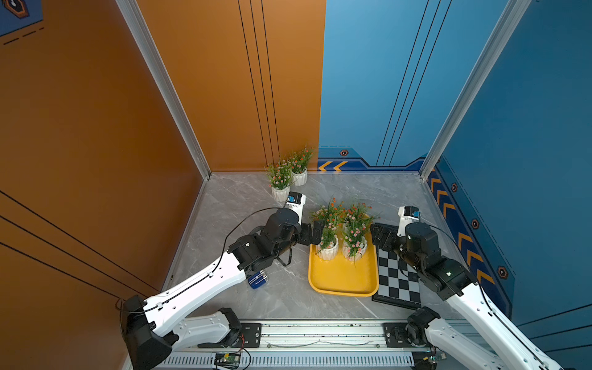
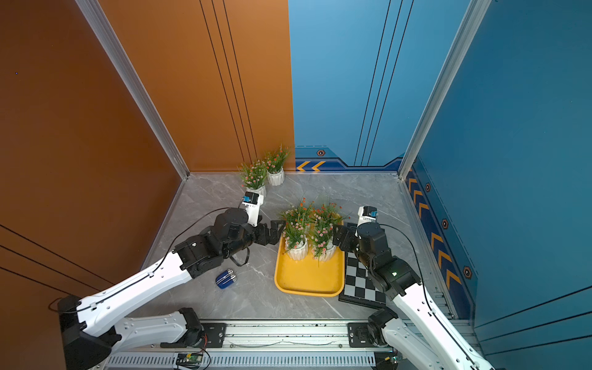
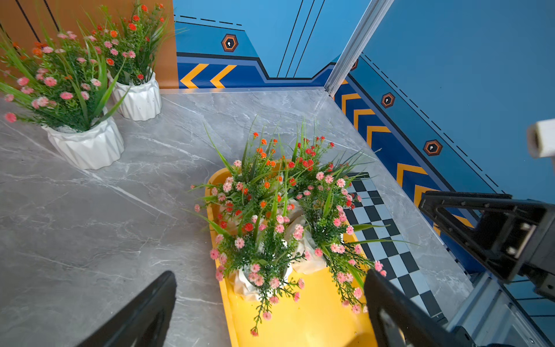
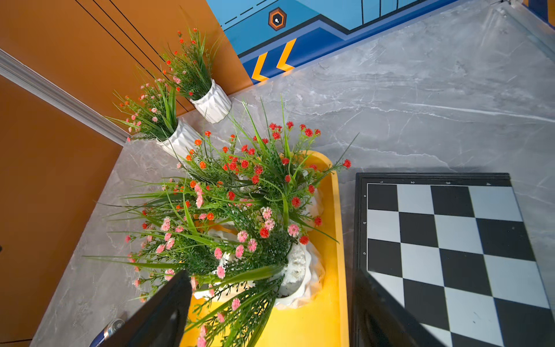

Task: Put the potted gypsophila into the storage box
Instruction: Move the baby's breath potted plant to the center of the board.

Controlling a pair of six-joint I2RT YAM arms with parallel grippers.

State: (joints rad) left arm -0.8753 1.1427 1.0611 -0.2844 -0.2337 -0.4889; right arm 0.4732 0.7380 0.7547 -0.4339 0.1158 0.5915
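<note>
The right gripper (image 4: 270, 279) and left gripper (image 3: 270, 273) stand jaws apart and empty, flanking the potted gypsophila (image 1: 328, 250) seated in the storage box (image 1: 342, 275) between them; placement appears complete, so the next move calls for drawing both grippers back from the box.

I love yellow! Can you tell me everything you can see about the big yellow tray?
The storage box is a shallow, bright yellow tray. It looks smooth like plastic and is rectangular, with rounded corners and a raised rim. It lies flat on the grey marble table, close beside the chequered board. White ribbed pots of flowers stand crowded in its far half, and the near half is bare.
</note>
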